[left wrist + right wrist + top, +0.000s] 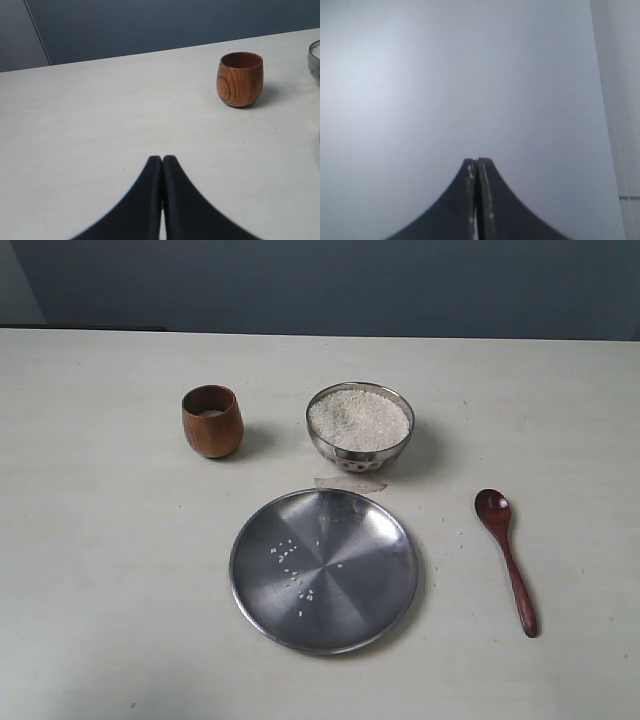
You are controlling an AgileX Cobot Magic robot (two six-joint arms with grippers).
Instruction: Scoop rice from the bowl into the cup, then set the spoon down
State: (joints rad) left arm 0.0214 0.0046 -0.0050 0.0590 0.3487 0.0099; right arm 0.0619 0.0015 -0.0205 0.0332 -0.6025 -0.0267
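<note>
The steel bowl (360, 427) stands at the table's middle back, heaped with white rice (358, 419). Left of it is the brown wooden cup (212, 421), upright, also in the left wrist view as the cup (240, 79). The dark wooden spoon (506, 555) lies flat on the table at the right, its oval bowl toward the back. Neither gripper shows in the exterior view. My left gripper (162, 159) is shut and empty above bare table, well short of the cup. My right gripper (477, 161) is shut and empty, facing a plain grey wall.
A wide flat steel plate (324, 569) lies in front of the bowl with several loose grains (290, 565) on it. A small clear scrap (349, 483) lies between plate and bowl. The bowl's rim (314, 60) shows at the edge of the left wrist view.
</note>
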